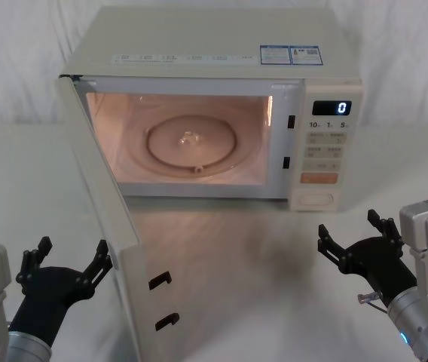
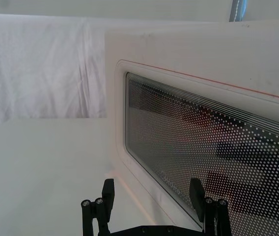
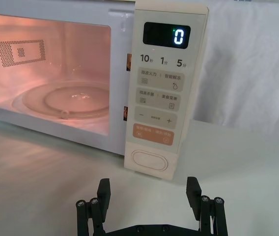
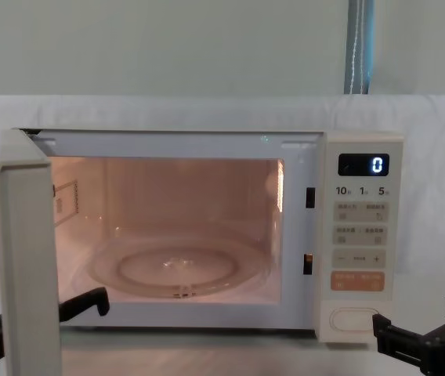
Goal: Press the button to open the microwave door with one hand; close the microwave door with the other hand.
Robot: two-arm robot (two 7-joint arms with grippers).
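Note:
The cream microwave (image 1: 199, 45) stands at the back of the table with its cavity lit. The microwave door (image 1: 135, 302) is swung wide open toward me on the left. My left gripper (image 1: 73, 249) is open and low at the front left, just outside the door's outer face; in the left wrist view its fingers (image 2: 109, 189) point at the dotted window (image 2: 218, 162). My right gripper (image 1: 347, 226) is open at the front right, a short way in front of the wide cream button (image 1: 316, 199), apart from it. The button (image 3: 149, 161) sits under the orange key.
A glass turntable (image 1: 191, 143) lies inside the cavity. The display (image 1: 331, 108) reads 0. White cloth covers the table (image 1: 244, 264) and the wall behind. The open door splits the front of the table between the two arms.

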